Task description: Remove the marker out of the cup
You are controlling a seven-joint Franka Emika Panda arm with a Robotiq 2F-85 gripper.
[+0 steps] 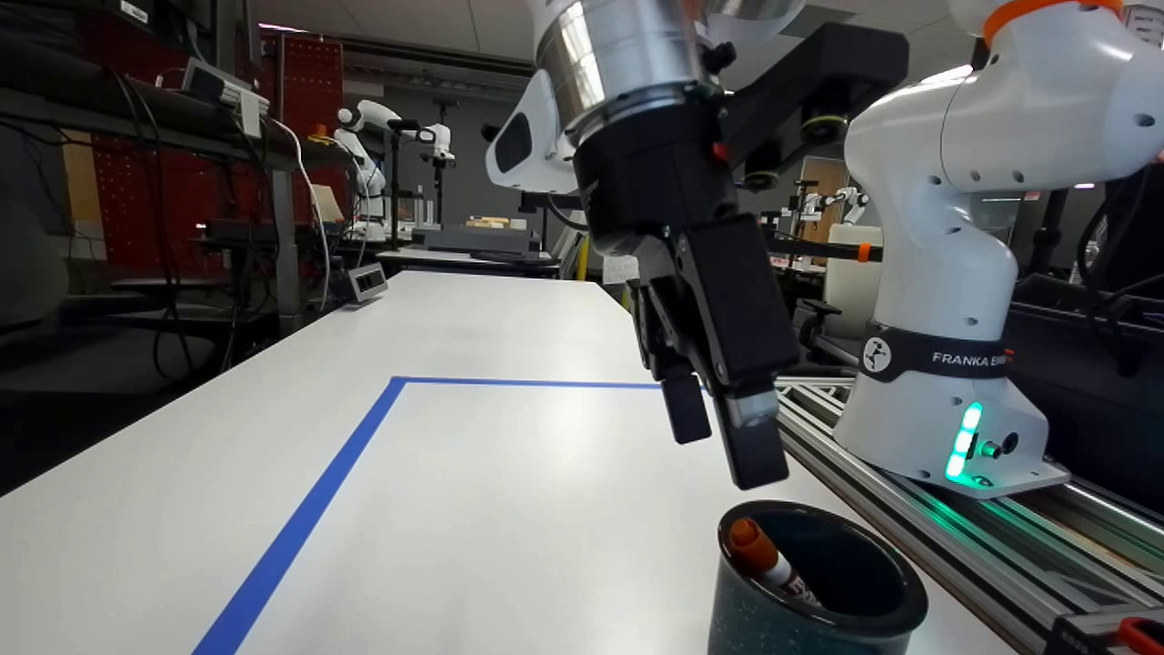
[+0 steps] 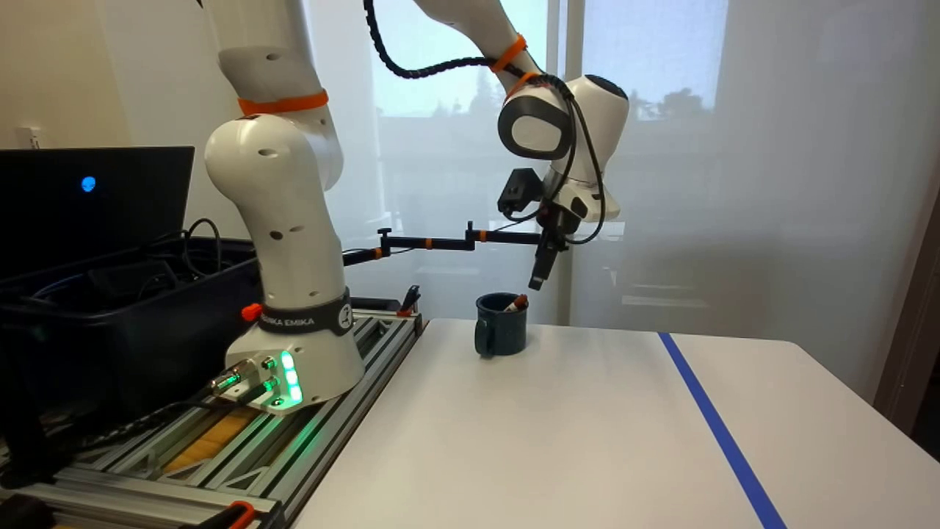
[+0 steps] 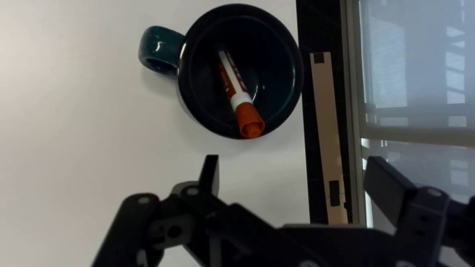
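The cup (image 3: 276,85) is dark teal, with a thick dark rim and a handle. It stands upright on the table and also shows in both exterior views (image 1: 791,632) (image 2: 503,338). The marker (image 3: 234,83) leans inside it, orange cap end up at the rim. The cap shows in both exterior views (image 1: 757,546) (image 2: 520,302); the marker's lower end is dark and hard to see in the cup. My gripper (image 3: 293,168) is open with nothing between its fingers. It hangs tilted above the cup and off to one side, apart from cup and marker, in both exterior views (image 1: 723,437) (image 2: 537,282).
The white table (image 2: 587,426) carries blue tape lines (image 1: 318,491). The cup is near the table edge beside the metal rail frame (image 2: 382,367) of the robot base. A window with a blind (image 2: 455,184) stands behind the table. A dark bin with a laptop (image 2: 95,213) is beside the base.
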